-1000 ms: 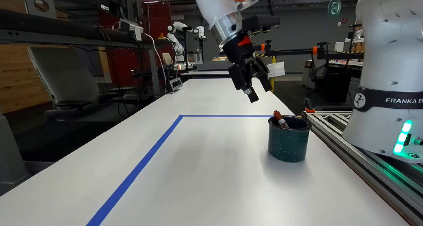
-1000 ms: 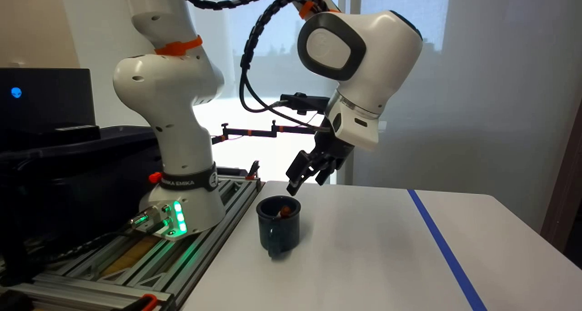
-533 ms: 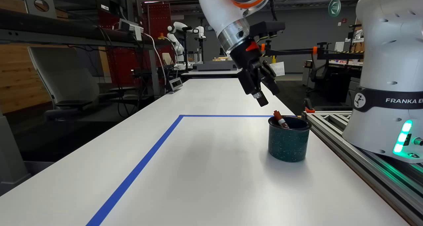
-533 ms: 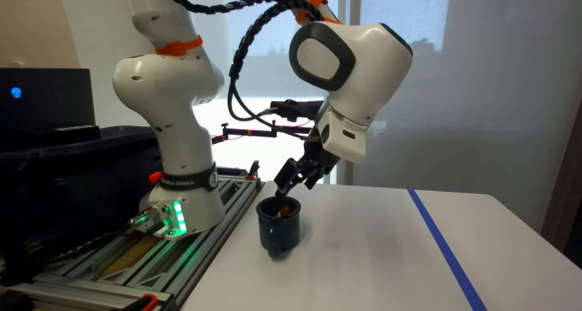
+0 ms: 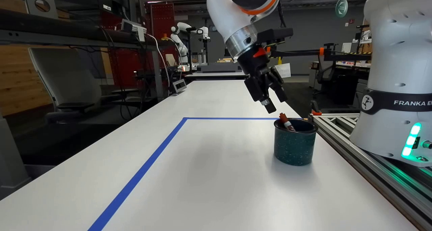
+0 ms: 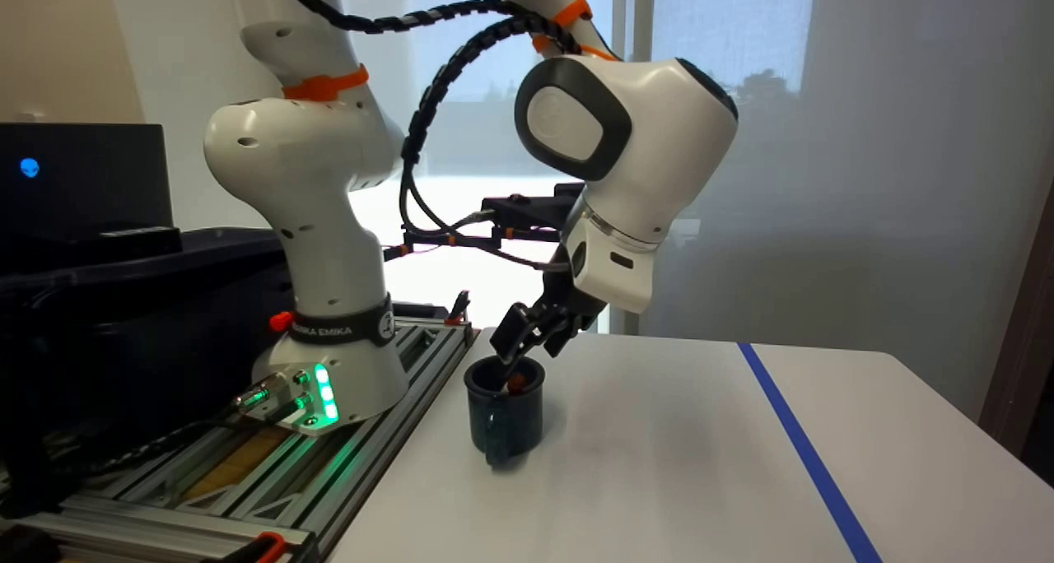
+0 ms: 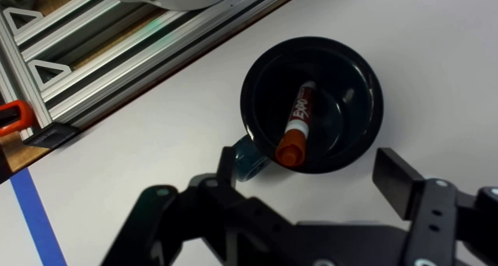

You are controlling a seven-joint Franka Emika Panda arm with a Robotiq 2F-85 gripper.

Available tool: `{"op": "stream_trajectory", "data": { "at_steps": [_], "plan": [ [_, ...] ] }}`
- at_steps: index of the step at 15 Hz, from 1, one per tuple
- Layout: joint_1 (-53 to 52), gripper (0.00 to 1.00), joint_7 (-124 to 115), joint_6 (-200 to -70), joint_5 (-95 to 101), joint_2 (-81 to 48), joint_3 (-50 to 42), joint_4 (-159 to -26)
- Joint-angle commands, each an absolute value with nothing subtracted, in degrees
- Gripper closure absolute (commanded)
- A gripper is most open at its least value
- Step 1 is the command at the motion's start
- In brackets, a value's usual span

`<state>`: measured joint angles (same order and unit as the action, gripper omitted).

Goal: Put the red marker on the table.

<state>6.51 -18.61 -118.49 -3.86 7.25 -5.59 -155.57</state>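
Observation:
The red marker [image 5: 286, 121] leans inside the dark teal cup [image 5: 294, 148], its cap end at the rim. In the wrist view the marker [image 7: 298, 119] shows a white band and an orange-red cap end pointing toward the gripper. The cup [image 6: 506, 419] stands upright on the white table [image 5: 209, 163], with its handle on one side. My gripper [image 5: 277, 103] is open and empty, tilted, just above the cup's rim. In the wrist view the gripper's fingers [image 7: 305, 161] stand wide apart, with the marker's cap between their lines. No contact with the marker shows.
A blue tape line [image 5: 145, 168] runs along the table and turns a corner. The robot's metal base frame [image 7: 116, 71] borders the table close beside the cup. The cup's handle [image 7: 249, 161] lies near one finger in the wrist view. A window and wall stand behind.
My gripper has moved down and toward the cup, ending just above its rim. The fingers stay open. The cup and the marker have not moved.

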Motion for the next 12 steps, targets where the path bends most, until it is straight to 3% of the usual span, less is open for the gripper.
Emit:
{"op": "stream_trajectory", "data": {
  "at_steps": [1,5,9,11,12],
  "plan": [
    [6.98,0.42,-17.06,-120.76,-5.10,6.90,-5.94,-156.53],
    [6.98,0.74,-16.66,-121.76,-5.39,6.22,-6.04,-156.82],
    [6.97,0.78,-16.34,-122.08,-5.27,5.87,-6.09,-156.95],
    [6.99,0.74,-16.36,-122.36,-5.09,5.75,-6.10,-157.08],
    [7.00,0.76,-16.35,-122.42,-5.06,5.73,-6.11,-157.13]
  ]
}}
